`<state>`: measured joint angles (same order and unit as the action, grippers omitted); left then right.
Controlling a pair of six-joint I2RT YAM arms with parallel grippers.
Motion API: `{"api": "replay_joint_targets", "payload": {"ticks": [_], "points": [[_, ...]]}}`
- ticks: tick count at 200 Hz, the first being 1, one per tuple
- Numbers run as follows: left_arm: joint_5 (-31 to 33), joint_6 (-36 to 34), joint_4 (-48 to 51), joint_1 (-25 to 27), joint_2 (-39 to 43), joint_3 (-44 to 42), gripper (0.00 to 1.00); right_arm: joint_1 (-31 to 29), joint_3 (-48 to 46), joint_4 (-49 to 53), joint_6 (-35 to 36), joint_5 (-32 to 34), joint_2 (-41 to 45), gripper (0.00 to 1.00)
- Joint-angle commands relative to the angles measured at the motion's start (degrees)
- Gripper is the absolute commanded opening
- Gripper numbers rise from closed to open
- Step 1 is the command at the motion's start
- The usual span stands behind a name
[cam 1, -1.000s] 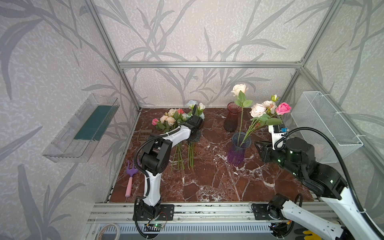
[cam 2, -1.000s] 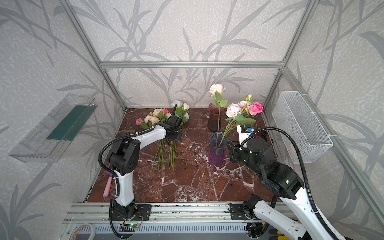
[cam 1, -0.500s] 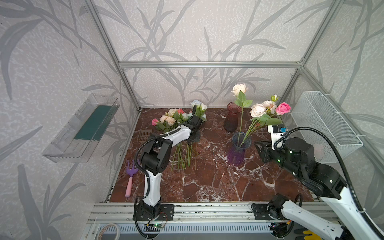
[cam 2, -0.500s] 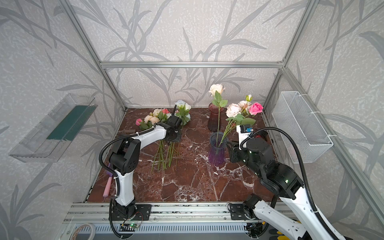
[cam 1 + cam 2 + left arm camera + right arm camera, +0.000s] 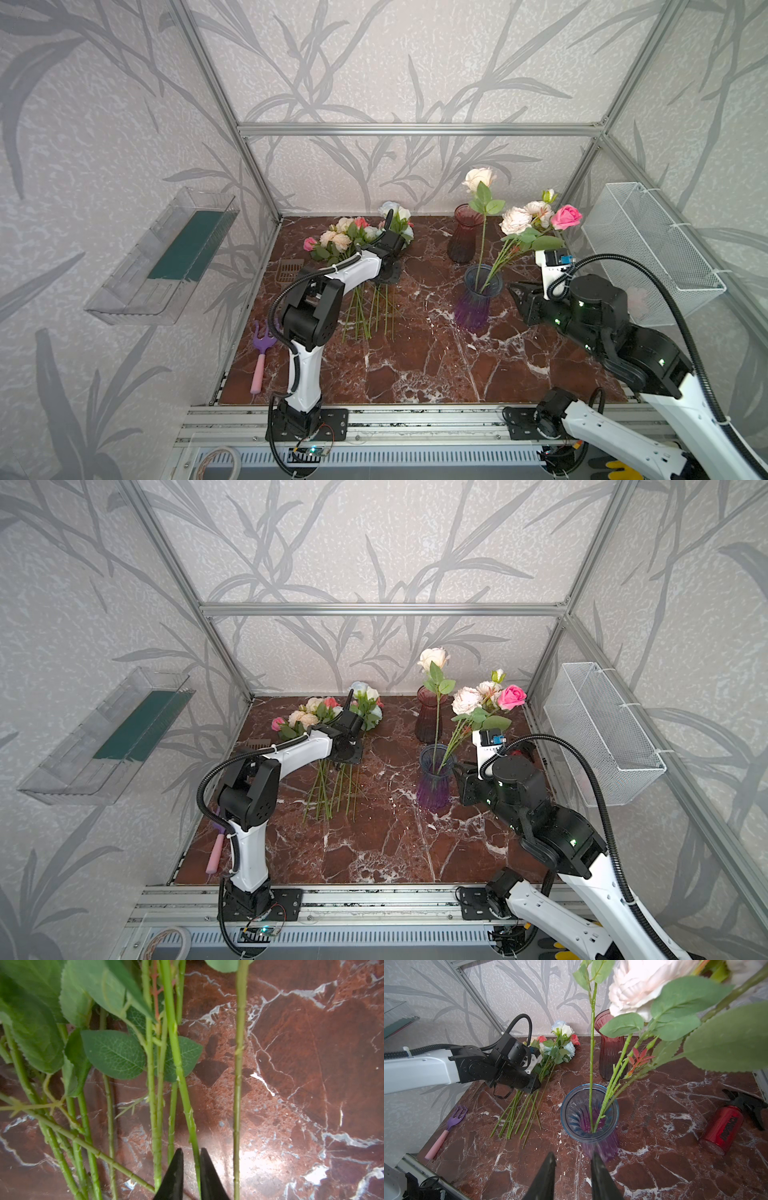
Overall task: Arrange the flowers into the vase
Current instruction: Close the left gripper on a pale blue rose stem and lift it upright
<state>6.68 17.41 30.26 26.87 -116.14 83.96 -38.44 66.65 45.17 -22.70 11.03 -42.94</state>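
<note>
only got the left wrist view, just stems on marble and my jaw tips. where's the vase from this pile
Observer: In both top views the vase stands upright to the right of the pile, apart from it.
Operator: ok and whats the right arm doing, is it holding anything
Observer: No. The right gripper is open and empty, close beside the vase on its right, not gripping it.
</note>
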Motion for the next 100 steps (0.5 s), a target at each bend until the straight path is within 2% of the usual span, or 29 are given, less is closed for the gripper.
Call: {"api": "replay_joint_targets", "payload": {"ticks": [1, 45, 70, 100], "points": [[-0.4, -0.3, 2.4, -0.1, -2.6, 1.6, 0.19, -0.2, 0.3, -0.9, -0.2, -0.4, 0.3, 0.3], [-2.8, -0.3, 1.6, -0.1, -3.1, 1.4, 0.18, -0.2, 0.4, -0.1, -0.2, 0.0, 1.1, 0.3], [-1.5, -0.6, 1.9, -0.1, -1.5, 1.3, 0.05, -0.2, 1.0, 0.3, -0.3, 0.0, 1.5, 0.3], [-1.4, -1.2, 2.2, 0.2, 6.3, 1.4, 0.0, -0.3, 2.0, 0.7, -0.6, -0.6, 1.5, 0.3]]}}
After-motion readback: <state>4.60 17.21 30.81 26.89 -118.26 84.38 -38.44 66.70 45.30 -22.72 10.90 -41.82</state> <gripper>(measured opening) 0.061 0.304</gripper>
